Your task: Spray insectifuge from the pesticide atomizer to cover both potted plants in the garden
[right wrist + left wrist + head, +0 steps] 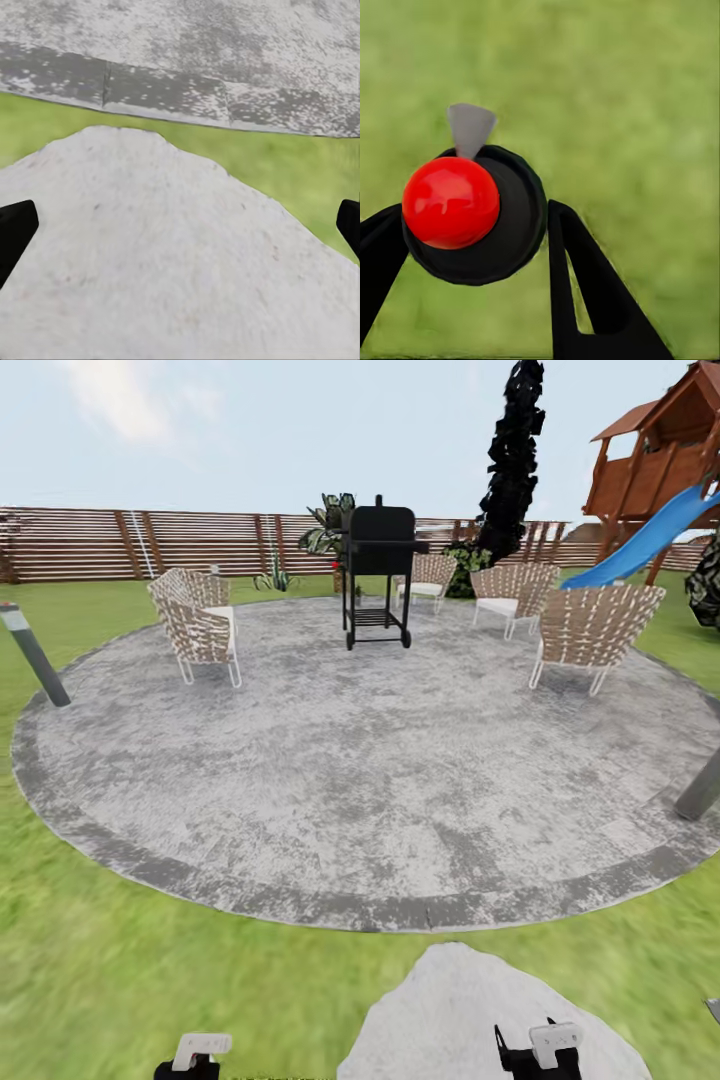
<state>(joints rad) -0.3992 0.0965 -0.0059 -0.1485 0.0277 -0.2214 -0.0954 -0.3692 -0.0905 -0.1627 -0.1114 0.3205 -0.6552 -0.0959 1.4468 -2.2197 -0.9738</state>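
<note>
Between the black fingers (592, 285) of my left gripper (472, 211) sits a small round black object with a red ball knob (450, 201) and a grey cone tip (470, 126). I take it for the pesticide atomizer seen end-on, held over the lawn (630, 97). My left gripper (190, 1062) is at the bottom edge of the head view. My right gripper (180, 232) is open and empty above a pale stepping stone (165, 255); the head view has it (535, 1055) low on the right. The two potted plants are behind the grill, near the fence.
The round grey patio (360, 760) lies ahead with a black grill (378, 575) and several woven chairs (200, 625). Short lamp posts (35, 655) stand at its left and right edges. A wooden fence (100, 545), a dark tree (512, 460) and a playset with a blue slide (650, 535) are behind.
</note>
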